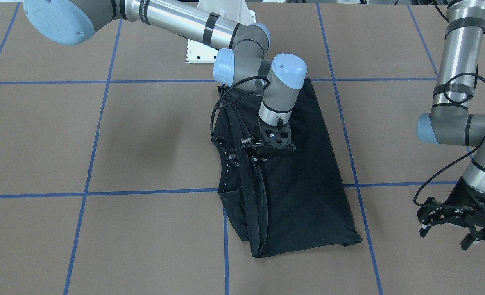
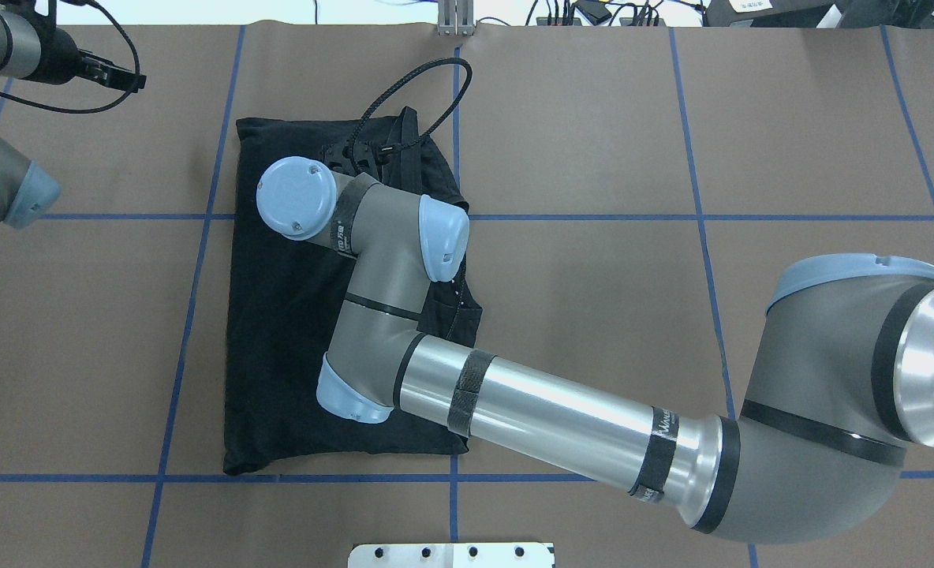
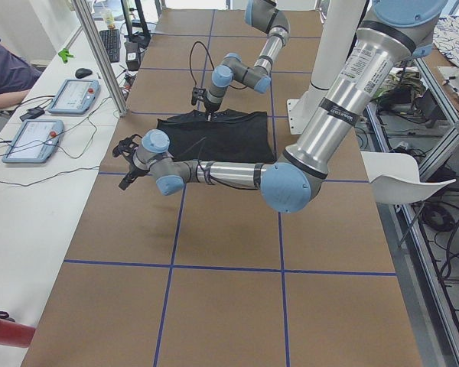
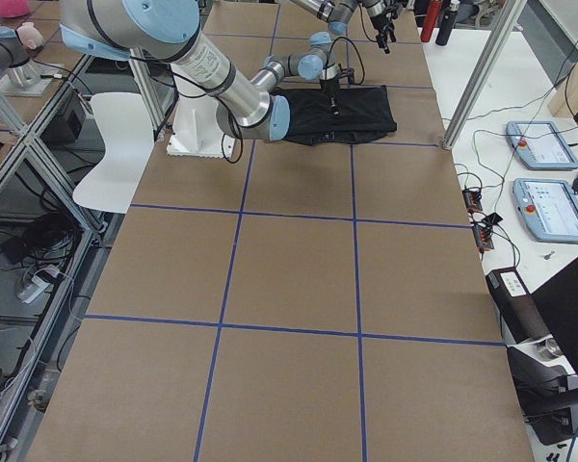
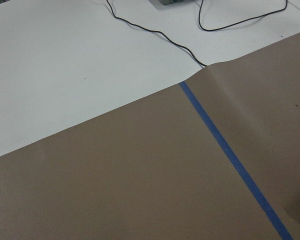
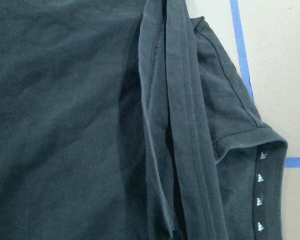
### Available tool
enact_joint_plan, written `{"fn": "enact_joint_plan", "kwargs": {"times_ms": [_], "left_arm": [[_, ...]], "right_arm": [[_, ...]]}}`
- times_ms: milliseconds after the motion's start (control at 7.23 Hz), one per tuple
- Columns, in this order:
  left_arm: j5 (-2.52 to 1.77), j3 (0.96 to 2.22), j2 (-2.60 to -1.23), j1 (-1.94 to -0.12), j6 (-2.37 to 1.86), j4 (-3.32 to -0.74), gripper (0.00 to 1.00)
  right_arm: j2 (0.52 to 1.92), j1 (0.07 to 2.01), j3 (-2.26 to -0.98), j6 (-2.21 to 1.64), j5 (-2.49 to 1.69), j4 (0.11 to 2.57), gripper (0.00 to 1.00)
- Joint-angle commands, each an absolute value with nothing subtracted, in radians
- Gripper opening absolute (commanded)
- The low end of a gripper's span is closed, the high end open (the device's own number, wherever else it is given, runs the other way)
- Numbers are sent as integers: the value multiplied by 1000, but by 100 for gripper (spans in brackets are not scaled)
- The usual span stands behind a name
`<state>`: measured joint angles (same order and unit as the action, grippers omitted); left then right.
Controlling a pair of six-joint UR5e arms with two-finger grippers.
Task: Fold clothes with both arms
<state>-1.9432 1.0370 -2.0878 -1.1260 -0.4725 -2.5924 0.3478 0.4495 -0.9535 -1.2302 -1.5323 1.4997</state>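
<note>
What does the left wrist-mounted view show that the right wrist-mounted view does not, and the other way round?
Only the left wrist-mounted view: a white surface with black cables on it. Only the right wrist-mounted view: the black T-shirt, folded, and a sleeve with small white marks. Both: the brown table cover and a blue tape line; neither shows a gripper.

Black folded T-shirt [image 1: 308, 184] laid centrally on brown paper-covered table [image 1: 144, 143]. Black two-finger right gripper [image 1: 273, 149] positioned over its layered edge; left gripper [image 1: 445, 235] held well apart, robot's left side.
</note>
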Motion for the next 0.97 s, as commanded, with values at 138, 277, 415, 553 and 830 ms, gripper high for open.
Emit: {"fn": "enact_joint_plan", "kwargs": {"times_ms": [138, 277, 415, 553, 830], "left_arm": [[-1944, 1038, -2088, -1124, -472, -2592, 100], [-1942, 1037, -2088, -1118, -472, -2592, 100], [-1942, 1037, -2088, -1118, -472, -2592, 100], [-1942, 1038, -2088, -1117, -472, -2594, 100], [-1942, 1037, -2089, -1117, -472, -2592, 100]], "right_arm": [[395, 457, -1009, -1229, -1535, 1502, 0], [443, 462, -1058, -1221, -1536, 1502, 0], [498, 466, -1125, -1216, -1537, 1511, 0], [543, 465, -1178, -1218, -1537, 1528, 7], [584, 453, -1195, -1221, -1525, 1520, 73]]}}
